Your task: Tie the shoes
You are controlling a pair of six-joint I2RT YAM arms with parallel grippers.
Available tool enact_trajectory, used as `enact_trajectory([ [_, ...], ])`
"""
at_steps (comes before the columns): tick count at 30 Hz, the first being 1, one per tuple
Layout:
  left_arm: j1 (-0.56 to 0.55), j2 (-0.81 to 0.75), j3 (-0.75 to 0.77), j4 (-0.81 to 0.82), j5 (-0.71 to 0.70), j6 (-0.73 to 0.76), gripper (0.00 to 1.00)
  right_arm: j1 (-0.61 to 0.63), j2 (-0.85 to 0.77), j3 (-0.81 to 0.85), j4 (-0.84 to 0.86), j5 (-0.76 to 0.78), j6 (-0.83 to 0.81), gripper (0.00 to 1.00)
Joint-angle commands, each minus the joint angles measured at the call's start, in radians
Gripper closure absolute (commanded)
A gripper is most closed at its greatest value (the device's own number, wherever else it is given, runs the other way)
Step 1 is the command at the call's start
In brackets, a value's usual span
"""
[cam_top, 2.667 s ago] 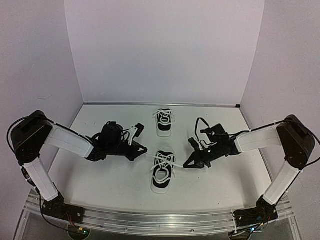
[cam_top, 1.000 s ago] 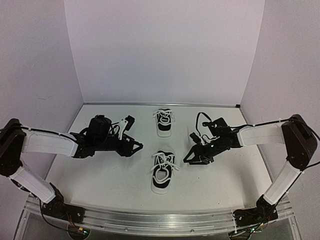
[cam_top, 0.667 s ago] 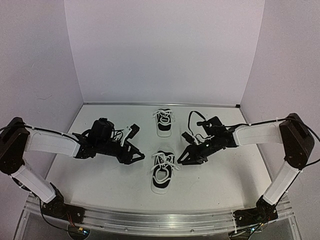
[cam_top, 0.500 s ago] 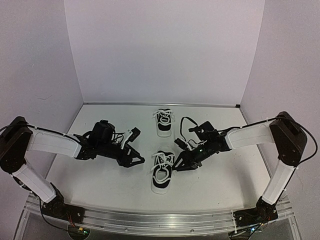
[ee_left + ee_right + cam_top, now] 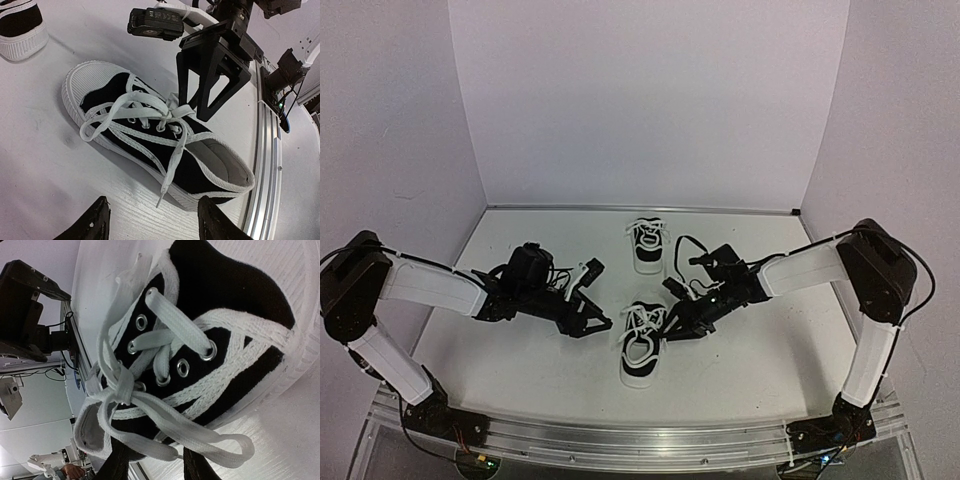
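From above, two black sneakers lie in the middle of the white table [image 5: 520, 370]. The far sneaker [image 5: 648, 245] sits close to the back wall. The near sneaker [image 5: 640, 345] lies between the two grippers, its white toe cap toward the back wall. The left gripper [image 5: 598, 324] hangs just left of the near sneaker, apart from it. The right gripper [image 5: 673, 324] reaches in from the right to the sneaker's laces [image 5: 642, 318].

The left wrist view shows the left gripper [image 5: 150, 220] released, its fingers [image 5: 95, 222] spread with nothing between them, short of the near sneaker [image 5: 150, 145]. The laces meet in a loose knot [image 5: 170, 112], one end trailing onto the table. The right gripper [image 5: 195, 107] stands over that knot, its jaws parted. The far sneaker [image 5: 20, 27] shows at the upper left corner.

In the right wrist view the right gripper [image 5: 155, 467] is unclenched, its dark fingers [image 5: 117, 465] on either side of a lace loop [image 5: 200, 437] of the near sneaker [image 5: 225, 300]. Whether they touch the loop I cannot tell.
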Motion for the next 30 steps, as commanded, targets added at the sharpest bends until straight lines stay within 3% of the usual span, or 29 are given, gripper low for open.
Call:
enact_trajectory([
  [1, -0.004, -0.004, 0.001, 0.037, -0.002, 0.026, 0.41, 0.006, -0.019, 0.039, 0.057, -0.090, 0.028, 0.73],
  [6, -0.004, -0.001, -0.008, 0.051, -0.007, 0.024, 0.41, 0.007, -0.031, 0.061, 0.056, -0.107, 0.042, 0.79],
  [9, -0.004, -0.005, -0.015, 0.061, -0.012, 0.019, 0.42, 0.008, 0.000, 0.079, 0.057, -0.104, 0.049, 0.90],
  [11, -0.004, -0.011, -0.019, 0.063, -0.016, 0.017, 0.42, 0.013, 0.012, 0.092, 0.057, -0.100, 0.054, 0.91],
  [20, -0.004, -0.030, -0.034, 0.068, -0.025, 0.017, 0.42, 0.013, -0.038, 0.049, 0.030, -0.066, 0.054, 0.76],
  [25, -0.004, -0.034, -0.041, 0.077, -0.026, 0.014, 0.42, 0.013, -0.055, 0.046, -0.051, -0.016, 0.017, 0.59],
  [30, -0.004, -0.035, -0.041, 0.080, -0.030, 0.014, 0.42, 0.026, -0.035, 0.068, -0.066, -0.031, -0.006, 0.60],
])
